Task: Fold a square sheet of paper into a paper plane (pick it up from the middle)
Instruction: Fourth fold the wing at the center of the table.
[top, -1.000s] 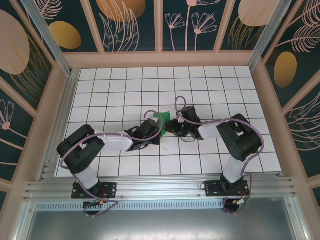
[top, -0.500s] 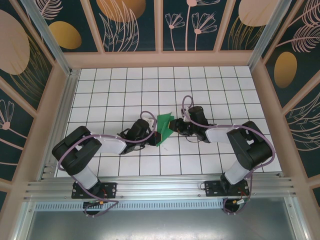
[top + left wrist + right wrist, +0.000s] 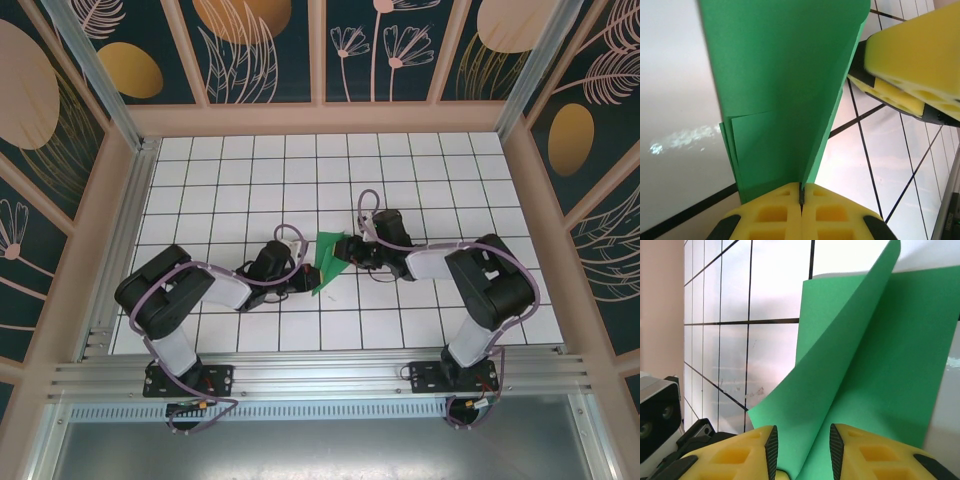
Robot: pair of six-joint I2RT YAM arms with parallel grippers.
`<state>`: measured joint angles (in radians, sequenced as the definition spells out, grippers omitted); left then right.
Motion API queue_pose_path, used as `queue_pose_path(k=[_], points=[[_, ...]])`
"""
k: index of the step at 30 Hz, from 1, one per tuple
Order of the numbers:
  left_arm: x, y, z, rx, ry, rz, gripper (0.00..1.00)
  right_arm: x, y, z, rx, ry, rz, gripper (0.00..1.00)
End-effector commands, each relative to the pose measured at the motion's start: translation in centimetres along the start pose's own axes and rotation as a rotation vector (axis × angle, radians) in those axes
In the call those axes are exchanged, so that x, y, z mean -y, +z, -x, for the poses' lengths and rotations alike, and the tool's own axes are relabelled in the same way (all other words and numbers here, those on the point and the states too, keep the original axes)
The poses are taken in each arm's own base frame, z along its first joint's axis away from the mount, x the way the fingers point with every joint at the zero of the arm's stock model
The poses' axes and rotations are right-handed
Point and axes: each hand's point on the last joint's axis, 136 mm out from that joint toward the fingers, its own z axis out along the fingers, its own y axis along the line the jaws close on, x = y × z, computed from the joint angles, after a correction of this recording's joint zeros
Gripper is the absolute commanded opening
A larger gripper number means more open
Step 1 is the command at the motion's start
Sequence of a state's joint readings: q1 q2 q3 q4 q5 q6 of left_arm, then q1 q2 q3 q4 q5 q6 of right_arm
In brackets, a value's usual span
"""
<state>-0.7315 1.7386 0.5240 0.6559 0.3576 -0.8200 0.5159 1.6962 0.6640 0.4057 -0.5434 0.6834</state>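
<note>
left jaws pinch paper (image 3: 325, 262), right jaws parted

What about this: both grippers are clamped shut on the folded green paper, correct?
No. The left gripper is shut on the green paper, but the right gripper stands open around it, as the right wrist view shows.

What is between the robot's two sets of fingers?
The folded green paper. In the top view it stretches from the left fingers, which are pinched shut on its edge, across to the right fingers.
</note>
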Motion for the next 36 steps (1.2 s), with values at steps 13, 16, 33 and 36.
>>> queue_pose_path(k=[13, 16, 33, 36], points=[[-0.3, -0.4, 0.1, 0.034, -0.161, -0.087, 0.00, 1.1, 2.3, -0.6, -0.085, -0.062, -0.048, 0.48], [-0.4, -0.4, 0.1, 0.032, -0.191, -0.094, 0.00, 1.8, 2.5, -0.8, -0.093, -0.063, -0.087, 0.55], [-1.9, -0.7, 0.1, 0.048, -0.335, -0.094, 0.00, 4.8, 3.5, -2.7, -0.147, -0.105, -0.295, 0.57], [-1.7, -0.5, -0.1, 0.032, -0.332, -0.107, 0.00, 4.9, 3.8, -2.8, -0.151, -0.105, -0.306, 0.58]])
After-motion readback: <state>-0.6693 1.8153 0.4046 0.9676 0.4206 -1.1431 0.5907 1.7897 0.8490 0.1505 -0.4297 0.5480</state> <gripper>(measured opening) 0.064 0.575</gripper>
